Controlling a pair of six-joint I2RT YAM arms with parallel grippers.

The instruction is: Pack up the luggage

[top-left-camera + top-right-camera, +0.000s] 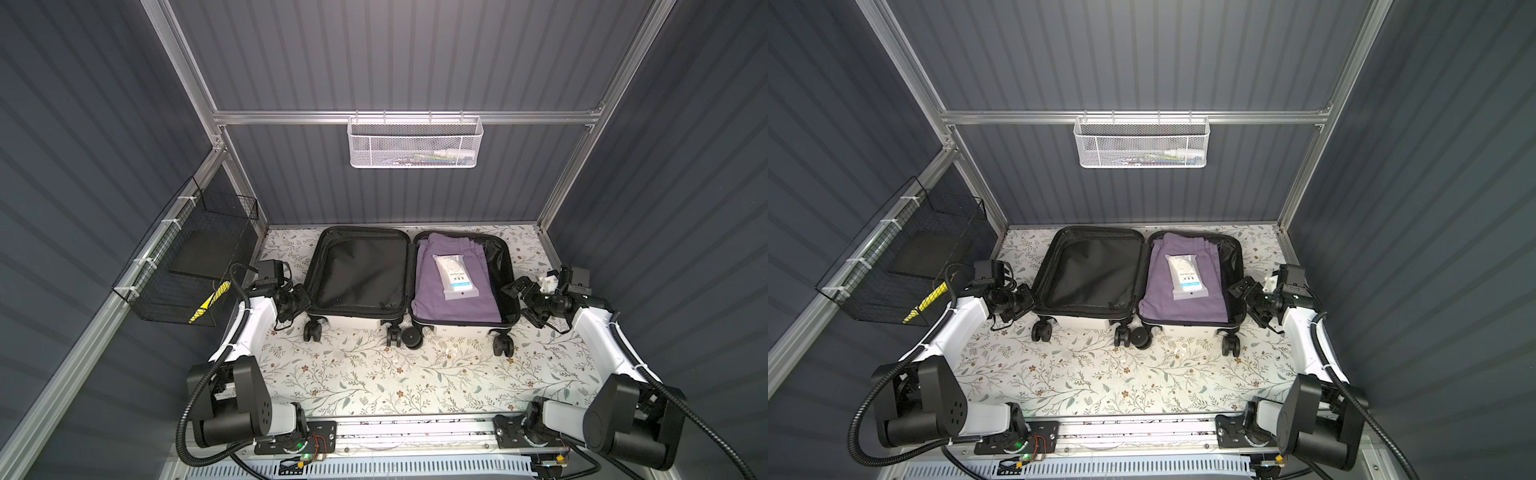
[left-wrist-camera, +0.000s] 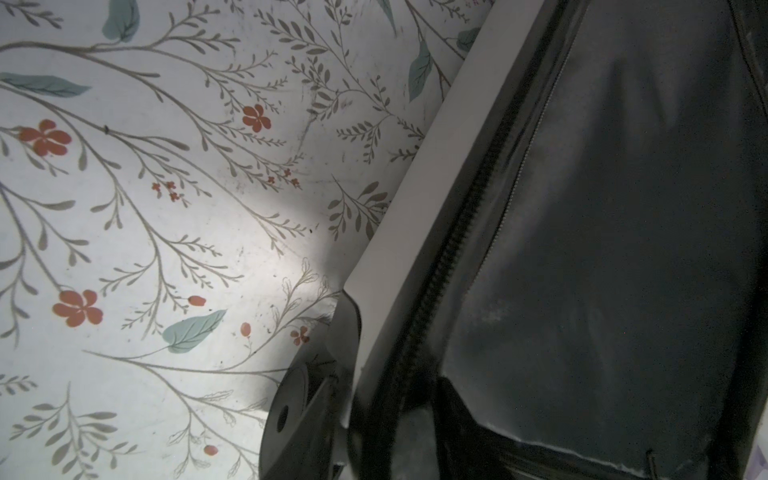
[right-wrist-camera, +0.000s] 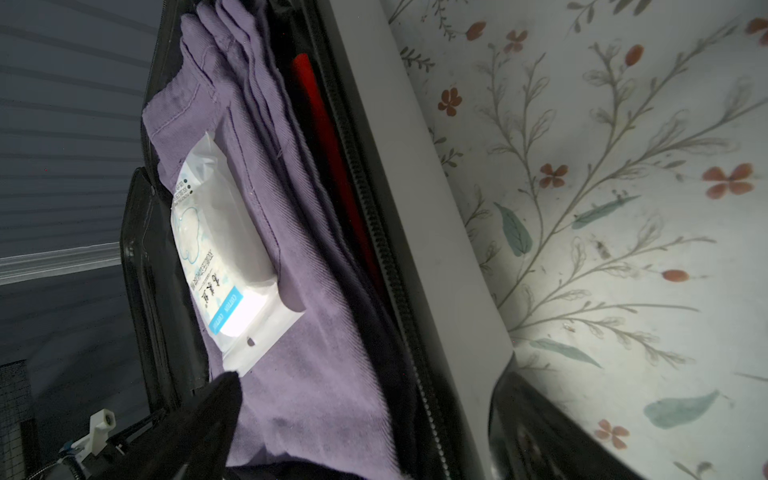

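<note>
Luggage (image 1: 357, 274) open flat, long axis front-to-back. Left gripper (image 1: 297, 304) at empty half's outer rim, jaws partly open; right gripper (image 1: 524, 302) spread, straddling packed half's outer rim.

luggage (image 1: 357, 274) left half free, clothes (image 1: 453, 299) (perhaps trousers) opposite

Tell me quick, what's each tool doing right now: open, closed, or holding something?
Left tool: at the left wall of the luggage; partly open.
Right tool: open, holding nothing.
</note>
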